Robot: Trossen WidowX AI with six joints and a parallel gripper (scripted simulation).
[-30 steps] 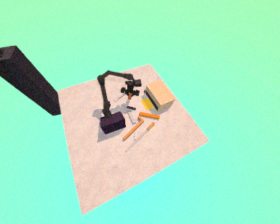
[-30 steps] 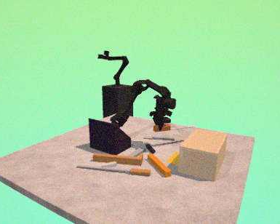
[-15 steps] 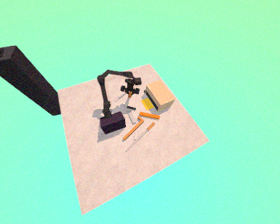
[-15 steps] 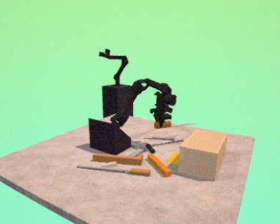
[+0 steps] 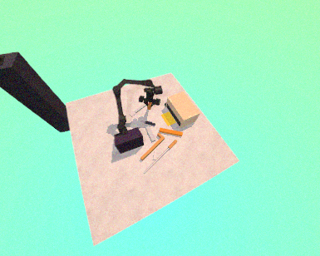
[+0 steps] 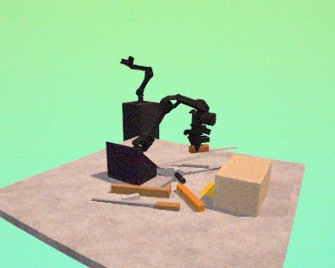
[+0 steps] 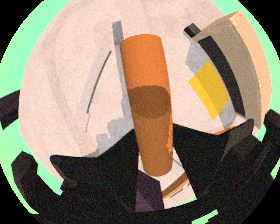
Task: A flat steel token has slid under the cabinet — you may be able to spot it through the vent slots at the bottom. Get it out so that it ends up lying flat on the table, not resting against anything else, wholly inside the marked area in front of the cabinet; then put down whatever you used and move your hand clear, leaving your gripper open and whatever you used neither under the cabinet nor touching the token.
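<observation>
My gripper [image 5: 150,103] [image 6: 197,146] [image 7: 152,129] is shut on an orange handle [image 5: 150,106] [image 6: 198,150] [image 7: 145,65]. It holds the handle above the table, to the robot side of the cabinet. A thin pale shaft [image 6: 224,149] shows beside the handle in the exterior view. The tan cabinet [image 5: 184,107] [image 6: 238,184] [image 7: 243,65] stands to the right, with a dark opening [image 7: 223,75] along its lower front in the wrist view. The yellow marked area [image 5: 169,118] [image 6: 207,190] [image 7: 209,90] lies in front of it. The steel token cannot be made out in any view.
An orange bar with a bent end [image 5: 152,147] [image 6: 141,190], a straight orange bar [image 5: 170,132] [image 6: 190,197] and a thin rod with an orange handle [image 5: 172,144] [image 6: 168,205] lie on the table. A small black piece [image 5: 150,123] [image 6: 180,177] lies near the middle.
</observation>
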